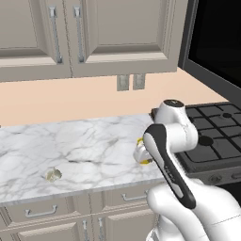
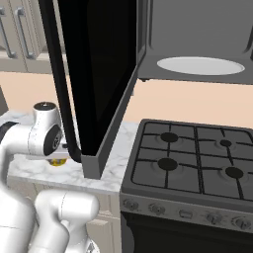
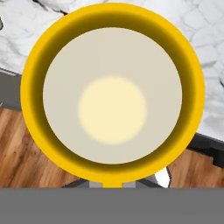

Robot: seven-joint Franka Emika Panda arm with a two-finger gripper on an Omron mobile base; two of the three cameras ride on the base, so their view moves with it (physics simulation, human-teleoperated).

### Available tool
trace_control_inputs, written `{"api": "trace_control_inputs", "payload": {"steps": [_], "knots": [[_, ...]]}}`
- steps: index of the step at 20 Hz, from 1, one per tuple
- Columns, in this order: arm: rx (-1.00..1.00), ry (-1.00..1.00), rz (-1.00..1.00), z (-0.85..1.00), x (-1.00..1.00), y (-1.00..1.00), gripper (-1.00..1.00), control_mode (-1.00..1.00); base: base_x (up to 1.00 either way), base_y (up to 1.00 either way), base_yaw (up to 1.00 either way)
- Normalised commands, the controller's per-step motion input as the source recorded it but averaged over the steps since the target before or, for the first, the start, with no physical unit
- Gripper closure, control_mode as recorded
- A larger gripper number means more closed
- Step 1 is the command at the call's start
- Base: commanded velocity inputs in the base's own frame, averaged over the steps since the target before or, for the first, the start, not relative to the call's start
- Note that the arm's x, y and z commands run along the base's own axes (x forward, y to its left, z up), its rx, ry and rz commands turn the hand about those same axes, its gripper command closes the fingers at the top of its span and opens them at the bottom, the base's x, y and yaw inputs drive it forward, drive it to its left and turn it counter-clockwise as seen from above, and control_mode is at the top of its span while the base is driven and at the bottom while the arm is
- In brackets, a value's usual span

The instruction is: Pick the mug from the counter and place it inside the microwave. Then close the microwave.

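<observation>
Mug: the yellow mug (image 3: 112,94) sits right under the hand camera, mouth up and close, its pale inside facing the lens. In the left base view a sliver of yellow shows at the arm's wrist, over the front part of the tabletop (image 1: 70,150).

Tool: the tool (image 3: 113,185) is clenched nearly shut at the bottom edge of the hand view, where the yellow mug's handle runs down between its grey fingers. I judge it to be pinching the handle — the fingers themselves are mostly hidden.

Why held so: a pinch on the handle keeps the mug upright and leaves its body free, which should suit sliding it onto a turntable.

Height: under the mug the hand view shows marble, a dark tabletop edge and wood floor. Whether the base rests on the marble or hangs just above it I cannot tell.

Microwave: in the right base view the microwave (image 2: 197,44) stands open above the stove (image 2: 197,153), its door (image 2: 94,79) swung out toward the arm — ready to receive the mug.

Turntable: the white turntable (image 2: 200,65) lies bare in the grey cavity.

Left base view adds: a small pale lump (image 1: 53,175) well apart on the marble.

Step, as I judge it: mug gripped, carry to the cavity not yet made.
</observation>
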Motion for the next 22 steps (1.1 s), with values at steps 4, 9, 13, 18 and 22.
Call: {"api": "trace_control_inputs", "payload": {"steps": [4, 9, 13, 18, 22], "knots": [[0.0, 0.0, 0.0, 0.51, -0.19, -0.15, 1.0, -1.0, 0.0, 0.0, 0.0], [0.0, 0.0, 0.0, 0.52, -0.18, -0.18, 1.0, -1.0, 0.0, 0.0, 0.0], [0.0, 0.0, 0.0, 0.44, -0.42, -0.09, 1.0, -1.0, 0.0, 0.0, 0.0], [0.0, 0.0, 0.0, 0.38, -0.5, -0.15, 1.0, -1.0, 0.0, 0.0, 0.0], [0.0, -0.02, 0.0, 0.25, -0.48, -0.13, 1.0, -1.0, 0.0, 0.0, 0.0]]}}
